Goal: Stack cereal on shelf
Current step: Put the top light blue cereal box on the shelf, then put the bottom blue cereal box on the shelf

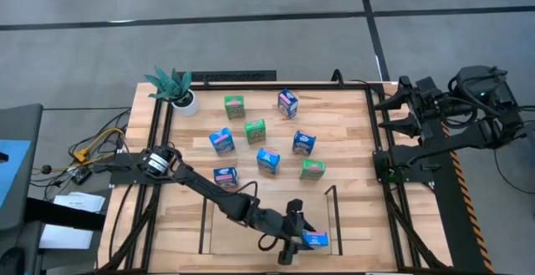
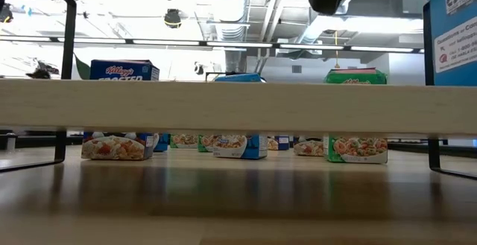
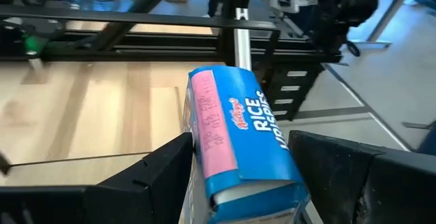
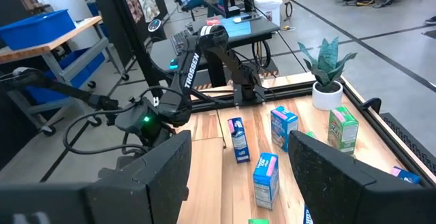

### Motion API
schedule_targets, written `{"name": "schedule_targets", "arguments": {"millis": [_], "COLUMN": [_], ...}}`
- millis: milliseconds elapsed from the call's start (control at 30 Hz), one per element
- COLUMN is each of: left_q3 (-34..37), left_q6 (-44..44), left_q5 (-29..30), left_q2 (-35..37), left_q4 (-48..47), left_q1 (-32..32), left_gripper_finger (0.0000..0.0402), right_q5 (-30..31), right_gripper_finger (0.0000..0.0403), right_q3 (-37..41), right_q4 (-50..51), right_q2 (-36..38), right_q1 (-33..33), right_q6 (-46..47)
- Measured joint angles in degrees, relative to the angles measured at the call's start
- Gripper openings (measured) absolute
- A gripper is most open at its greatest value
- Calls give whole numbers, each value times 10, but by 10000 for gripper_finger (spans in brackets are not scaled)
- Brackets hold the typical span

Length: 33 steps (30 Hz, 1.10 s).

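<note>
High view: tabletop [image 1: 351,216] of pale wood, carrying shelf [image 1: 330,193] at near edge, its thin wire legs holding up a flat board. Eight boxes [image 1: 257,130] scattered mid-table, the nearest close behind shelf; ninth, a blue box [image 1: 316,240], at shelf's near right corner.

Left arm stretched diagonally from its base across tabletop over shelf, wrist low. Left end effector [image 1: 292,243] just beside that blue box, box lying toward shelf's right leg from it. From left wrist view, blue box [image 3: 238,146] between both fingers [image 3: 153,176], long axis running roughly along the fingers and slightly skewed; small gaps visible along its sides. Jaws moderately wide, seemingly loosening off box rather than clamping; firm contact not confirmed. Likely a release just at the corner.

Right arm folded back at table's right edge, far from every box. Right end effector [image 4: 238,176] raised, looking over scattered boxes and plant [image 4: 328,67]; jaws apart, holding nothing. Left arm nearer the shelf.
</note>
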State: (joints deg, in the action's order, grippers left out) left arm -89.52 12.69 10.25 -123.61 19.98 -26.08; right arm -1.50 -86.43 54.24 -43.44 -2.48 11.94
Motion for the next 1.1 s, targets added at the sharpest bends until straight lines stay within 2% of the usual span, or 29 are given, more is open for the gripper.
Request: {"name": "schedule_targets", "arguments": {"millis": [300,733,933,1100], "left_q3": [0,0,0,0], "left_q6": [0,-14,34,60], "left_q5": [-14,10,17,57], "left_q2": [21,76,124,191], "left_q4": [-43,-123,-212,-313], "left_q1": [7,7,8,11], "left_gripper_finger": [232,232,232,232], "right_q5": [0,0,0,0], "right_gripper_finger": [270,270,270,270], "right_q3": [0,0,0,0], "right_q4": [13,12,10,10], "right_q2": [0,0,0,0], "right_q1": [0,0,0,0], "right_q6": [-2,-13,-14,-18]}}
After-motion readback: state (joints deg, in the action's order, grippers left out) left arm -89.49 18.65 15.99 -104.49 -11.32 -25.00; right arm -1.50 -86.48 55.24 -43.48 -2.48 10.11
